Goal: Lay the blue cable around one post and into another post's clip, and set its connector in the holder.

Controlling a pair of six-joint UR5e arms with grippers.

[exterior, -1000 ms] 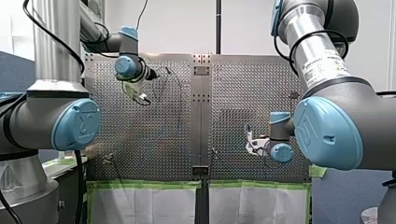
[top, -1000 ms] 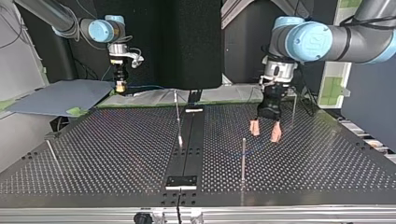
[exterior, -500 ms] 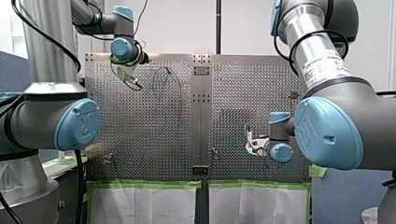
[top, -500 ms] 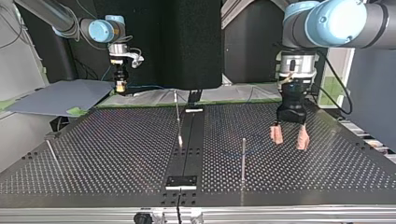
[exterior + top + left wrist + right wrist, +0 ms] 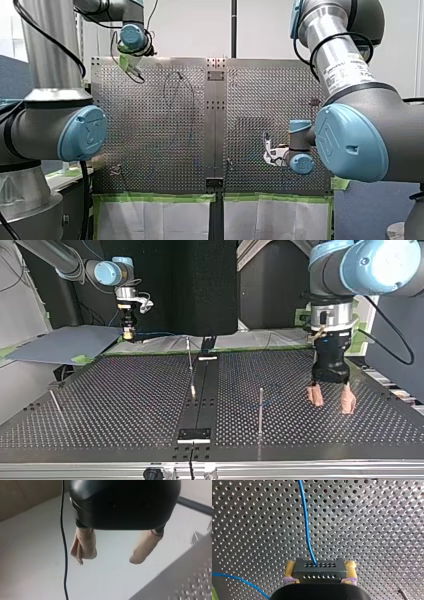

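The table (image 5: 374, 517) is bright perforated metal, the blue cable (image 5: 305, 517) smooth plastic, the connector (image 5: 319, 571) matt.

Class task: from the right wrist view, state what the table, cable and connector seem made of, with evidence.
Table: likely metal, silvery sheen, punched holes. Blue cable: probably plastic-sheathed, smooth, curving. Connector: seemingly dark matte plastic, moulded hole rows.

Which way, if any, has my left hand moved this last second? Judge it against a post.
Yes. In the top view my left hand has gone toward the view's right and nearer the camera, farther from the nearest post.
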